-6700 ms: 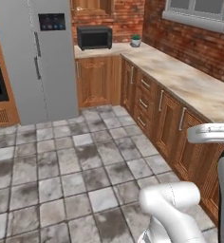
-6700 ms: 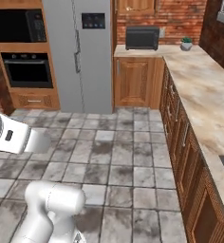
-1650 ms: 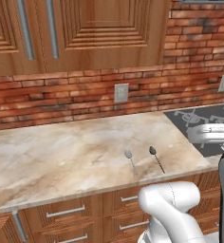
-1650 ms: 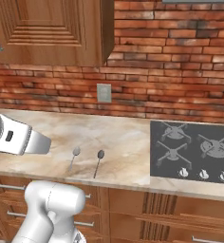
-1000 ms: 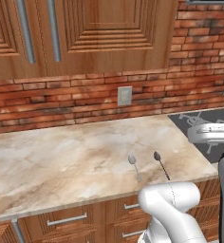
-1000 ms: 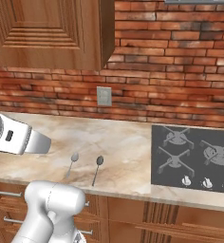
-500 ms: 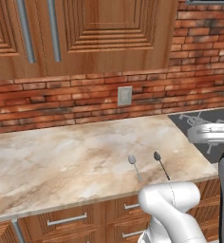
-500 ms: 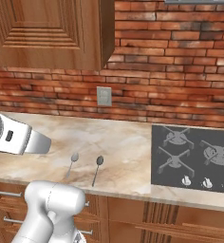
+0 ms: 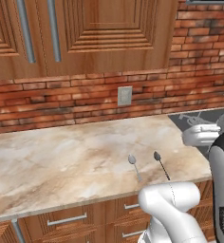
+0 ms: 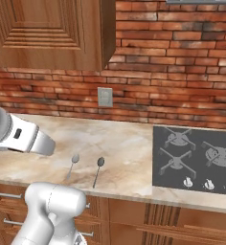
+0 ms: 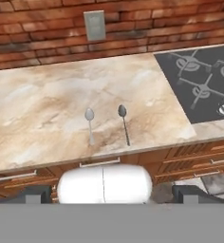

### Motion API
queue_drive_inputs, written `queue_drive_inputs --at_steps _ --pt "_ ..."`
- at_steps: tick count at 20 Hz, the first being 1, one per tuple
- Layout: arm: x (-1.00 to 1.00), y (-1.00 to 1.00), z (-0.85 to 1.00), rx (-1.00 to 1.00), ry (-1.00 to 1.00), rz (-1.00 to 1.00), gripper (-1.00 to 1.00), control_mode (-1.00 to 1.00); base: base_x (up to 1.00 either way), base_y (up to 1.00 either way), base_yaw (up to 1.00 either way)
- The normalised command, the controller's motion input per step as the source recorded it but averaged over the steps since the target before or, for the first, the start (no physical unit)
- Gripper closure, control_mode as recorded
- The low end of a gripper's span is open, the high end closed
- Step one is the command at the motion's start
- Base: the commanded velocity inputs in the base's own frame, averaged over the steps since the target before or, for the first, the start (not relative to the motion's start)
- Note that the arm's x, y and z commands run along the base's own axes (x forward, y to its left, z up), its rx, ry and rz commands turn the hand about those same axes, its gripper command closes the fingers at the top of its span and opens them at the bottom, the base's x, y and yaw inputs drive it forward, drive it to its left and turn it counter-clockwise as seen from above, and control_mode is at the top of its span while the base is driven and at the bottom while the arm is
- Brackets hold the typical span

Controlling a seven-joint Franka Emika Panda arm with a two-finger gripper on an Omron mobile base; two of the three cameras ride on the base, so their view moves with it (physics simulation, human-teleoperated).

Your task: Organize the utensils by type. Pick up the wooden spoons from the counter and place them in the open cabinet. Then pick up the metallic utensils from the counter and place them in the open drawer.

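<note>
Counter (image 11: pixel 38 114) spoons (image 11: pixel 124 124) point bowls toward bricks (image 11: pixel 47 42).

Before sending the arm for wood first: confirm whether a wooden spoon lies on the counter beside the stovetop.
No: the hand view shows two thin metal spoons, one pale and one dark-handled, on the counter left of the stovetop.

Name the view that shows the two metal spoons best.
The hand view: both metal spoons lie near centre, seen from above. The left base view has the arm close to their handle ends; the right base view shows them whole but off to the left.
</note>
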Motion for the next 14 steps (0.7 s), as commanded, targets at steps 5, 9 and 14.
queue_drive_inputs --at_steps 5,9,14 --pt "0.32 0.0 -0.38 -0.01 0.3 0.0 -1.0 -1.0 0.0 0.0 0.0" --pt "0.16 0.0 -0.37 0.0 0.15 0.0 -1.0 -1.0 0.0 0.0 0.0" --pt "0.19 0.05 -0.57 0.0 0.0 0.0 -1.0 -1.0 0.0 0.0 0.0"
